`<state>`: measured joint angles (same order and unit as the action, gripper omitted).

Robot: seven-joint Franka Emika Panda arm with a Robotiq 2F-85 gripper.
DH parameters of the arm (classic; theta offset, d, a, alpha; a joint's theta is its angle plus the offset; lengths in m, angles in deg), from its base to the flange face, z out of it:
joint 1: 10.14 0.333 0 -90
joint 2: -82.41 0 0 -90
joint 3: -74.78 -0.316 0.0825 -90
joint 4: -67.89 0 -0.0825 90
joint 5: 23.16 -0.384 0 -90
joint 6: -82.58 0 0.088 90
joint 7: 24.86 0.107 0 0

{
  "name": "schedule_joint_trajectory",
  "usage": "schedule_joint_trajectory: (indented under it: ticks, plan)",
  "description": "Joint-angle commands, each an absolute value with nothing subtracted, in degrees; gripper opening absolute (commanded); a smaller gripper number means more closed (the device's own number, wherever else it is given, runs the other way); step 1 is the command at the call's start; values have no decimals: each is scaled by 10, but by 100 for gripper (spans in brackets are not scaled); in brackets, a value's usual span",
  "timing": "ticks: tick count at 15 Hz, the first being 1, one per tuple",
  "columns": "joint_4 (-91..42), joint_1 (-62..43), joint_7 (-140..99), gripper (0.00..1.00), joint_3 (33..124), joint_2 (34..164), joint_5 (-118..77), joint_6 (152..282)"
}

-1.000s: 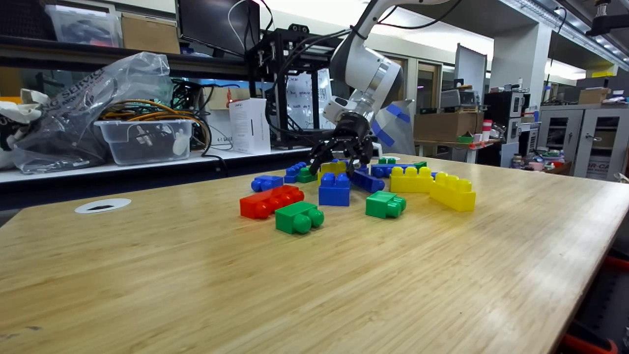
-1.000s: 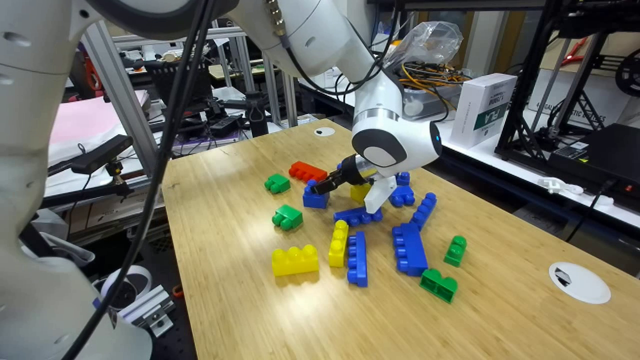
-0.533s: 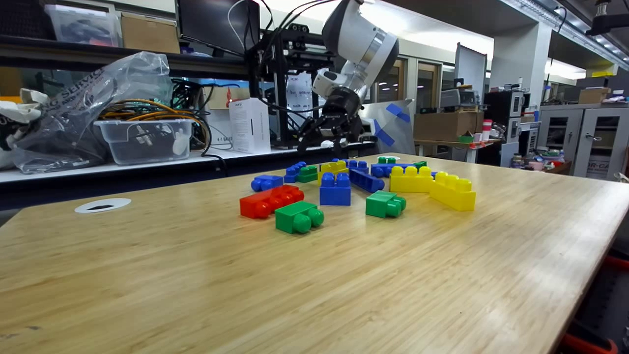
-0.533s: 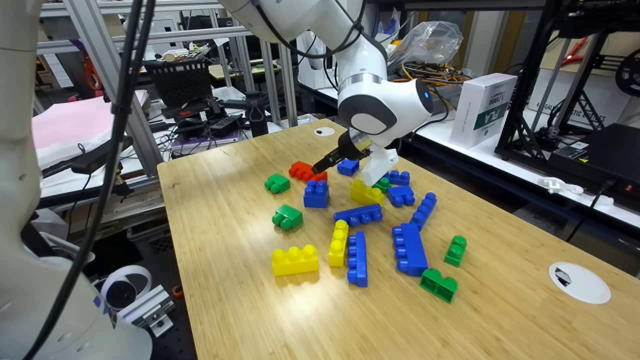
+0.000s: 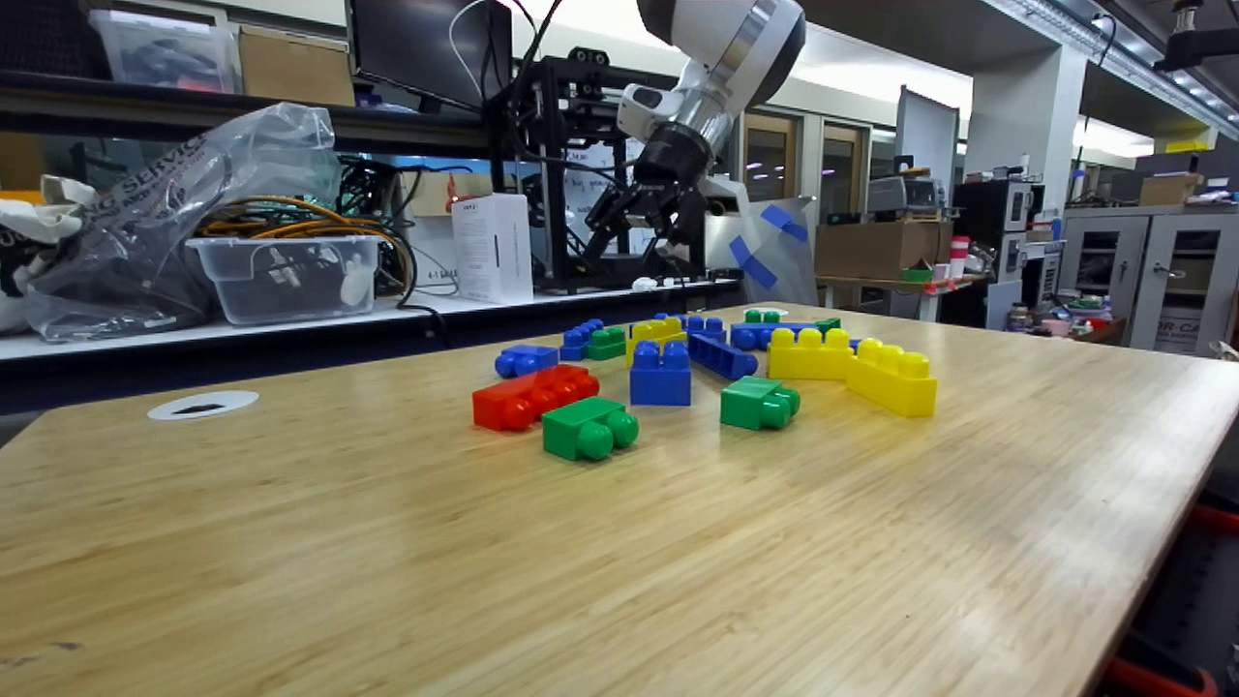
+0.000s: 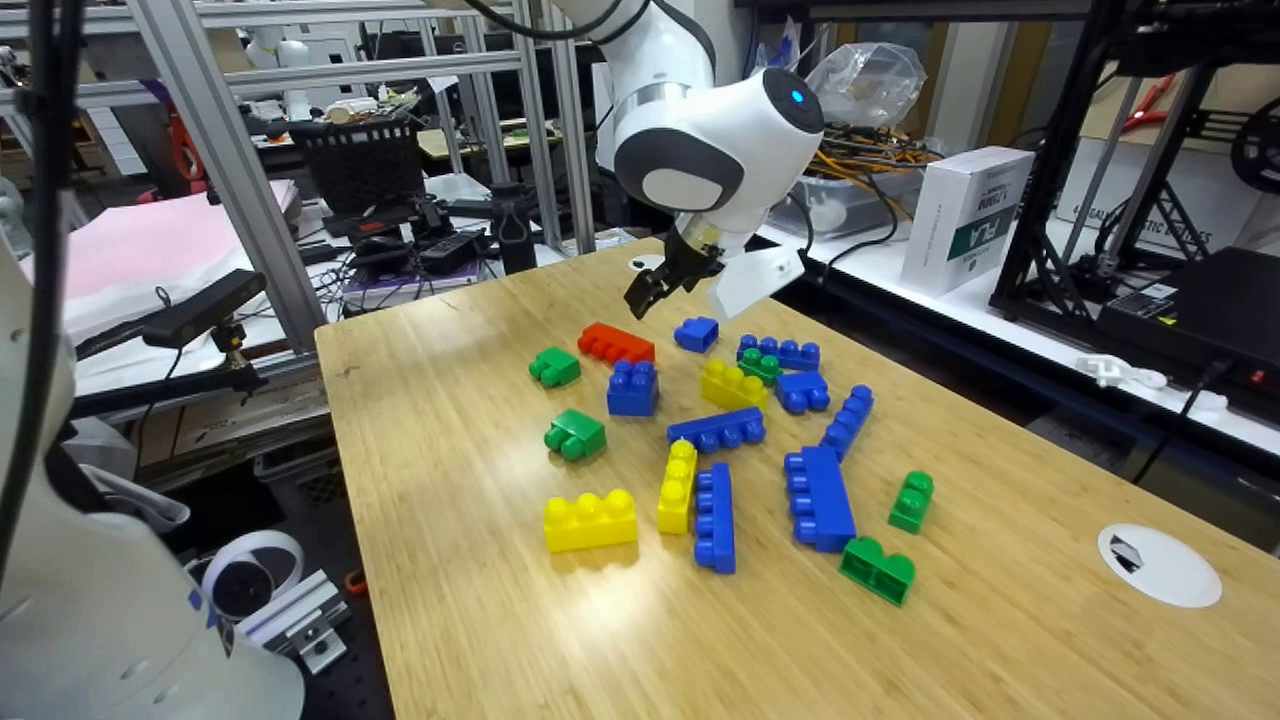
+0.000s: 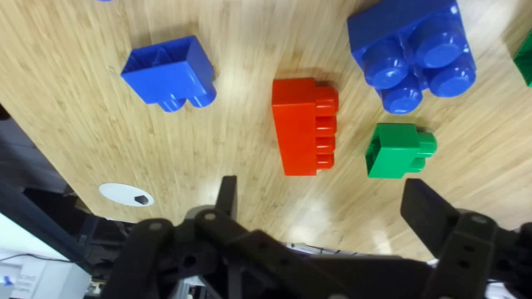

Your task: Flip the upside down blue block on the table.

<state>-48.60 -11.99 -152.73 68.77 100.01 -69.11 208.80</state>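
Observation:
The blue block (image 5: pixel 660 378) is chunky and squarish. It stands upright on the table (image 5: pixel 600 561), studs facing up, between the red brick and the yellow brick in an exterior view (image 6: pixel 632 392). In the wrist view the blue block (image 7: pixel 411 54) is at the upper right, its studs visible. My gripper (image 5: pixel 634 250) is raised above the table, behind and above the blue block. It also hangs beyond the red brick in an exterior view (image 6: pixel 645 296). In the wrist view my gripper (image 7: pixel 320 185) has its fingers wide apart with nothing between them.
A red brick (image 6: pixel 617 343) and a green brick (image 6: pixel 555 367) lie close to the blue block. A second green brick (image 6: pixel 575 434), yellow bricks (image 6: pixel 590 520) and flatter blue bricks (image 6: pixel 820 500) are spread around. A shelf with a white box (image 6: pixel 965 220) borders the table.
My gripper was low at the blue block one second ago. It has risen and moved away from it. The block stays on the table with its studs up.

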Motion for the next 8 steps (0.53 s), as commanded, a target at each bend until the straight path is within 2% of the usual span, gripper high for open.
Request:
schedule_joint_trajectory:
  ticks: [1,8]
  plan:
    - [-530,-110,-1453,100,689,960,-733,2152]
    - [-547,-93,-1310,100,687,928,-853,2219]
